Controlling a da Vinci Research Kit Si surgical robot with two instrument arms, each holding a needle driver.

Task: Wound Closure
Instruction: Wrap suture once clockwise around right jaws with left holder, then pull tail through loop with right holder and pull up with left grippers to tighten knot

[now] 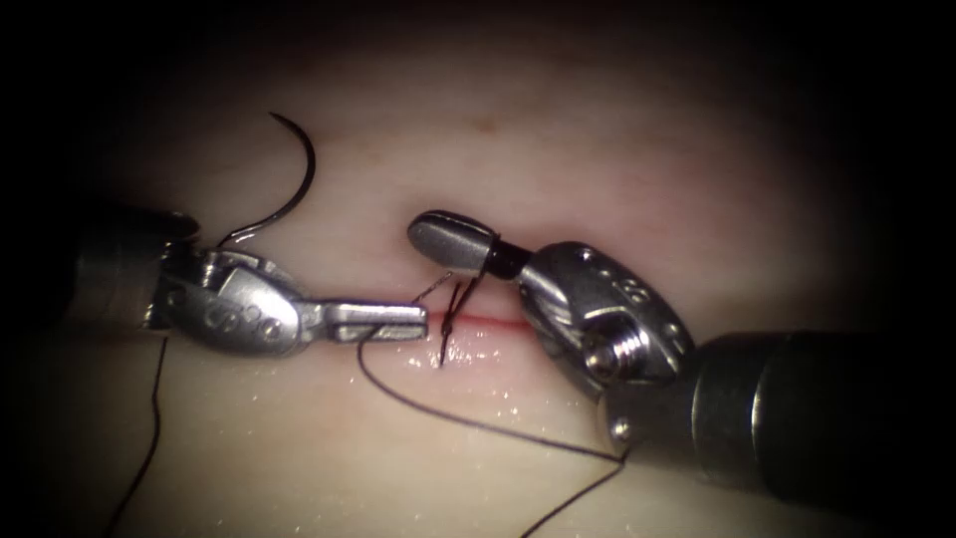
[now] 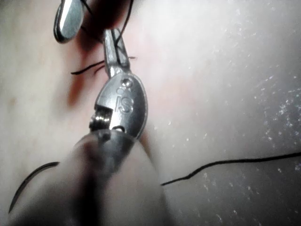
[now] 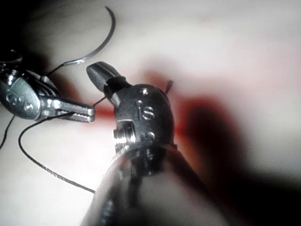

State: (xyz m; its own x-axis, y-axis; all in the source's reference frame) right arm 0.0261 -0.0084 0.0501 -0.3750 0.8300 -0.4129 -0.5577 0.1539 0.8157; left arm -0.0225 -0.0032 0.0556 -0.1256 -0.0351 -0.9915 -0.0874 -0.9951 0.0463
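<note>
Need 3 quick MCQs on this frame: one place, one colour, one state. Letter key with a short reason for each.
1. Where is the curved steel needle?
A. In the right tool's jaws
B. Lying free on the pale tissue, above the left tool
C. Driven through the cut

2. What colour is the suture thread?
A. White
B. Blue
C. Dark, near black

3. How do the left tool's jaws stand?
A. Shut on the long thread beside the cut
B. Wide open over the needle
C. Shut on the tissue

Key:
1 B: the needle lies on the tissue, clear of both tools.
2 C: the thread runs as a dark line across the tissue and wraps round the right tool.
3 A: the left tool is closed, with the long thread in its jaws.
</note>
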